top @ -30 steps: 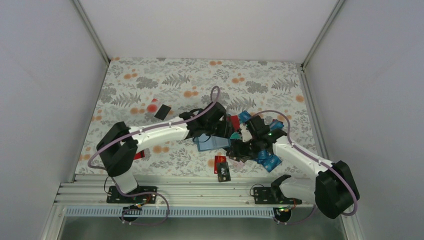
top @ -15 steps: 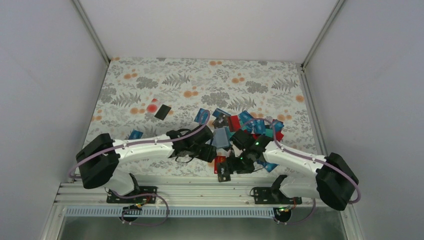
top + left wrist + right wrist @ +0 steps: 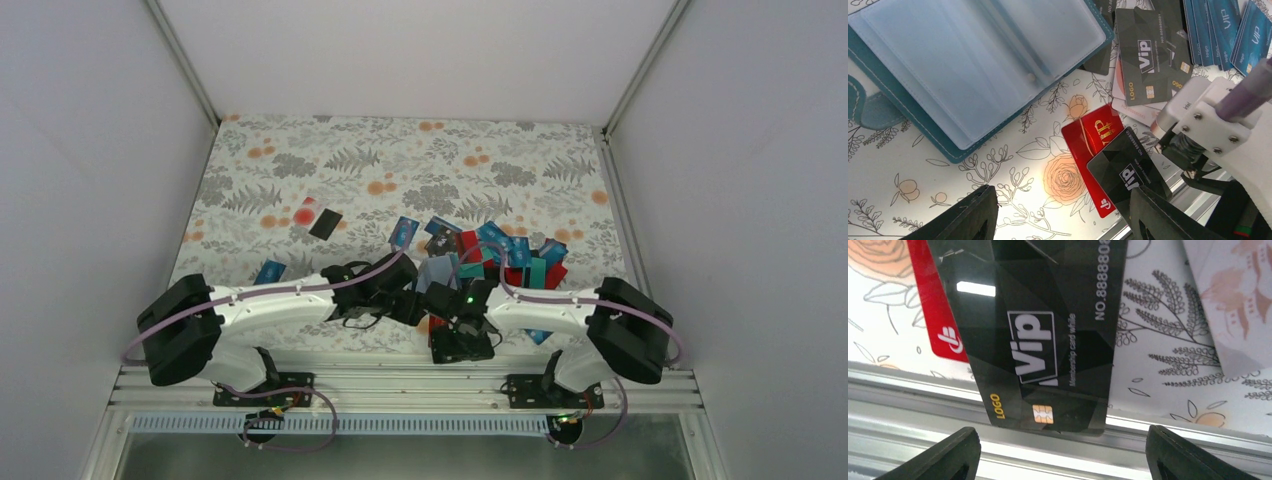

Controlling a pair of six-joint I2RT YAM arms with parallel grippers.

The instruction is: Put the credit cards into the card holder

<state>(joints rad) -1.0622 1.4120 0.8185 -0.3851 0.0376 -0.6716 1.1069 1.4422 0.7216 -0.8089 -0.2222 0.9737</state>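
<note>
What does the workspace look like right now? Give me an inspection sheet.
surface: floral-print tablecloth, lying flat.
job's things: teal-blue folding wallet lies open, no card seen in its clear pockets; blue, teal, red and black plastic cards piled beside it; a black VIP card overlaps a red card at the near edge.
clutter: small red-and-white item far left, too small to identify.
jaws: both pairs open and empty; the right pair is over the black VIP card.
cables: purple cable along each arm.
surroundings: white walls; aluminium rail in front.
</note>
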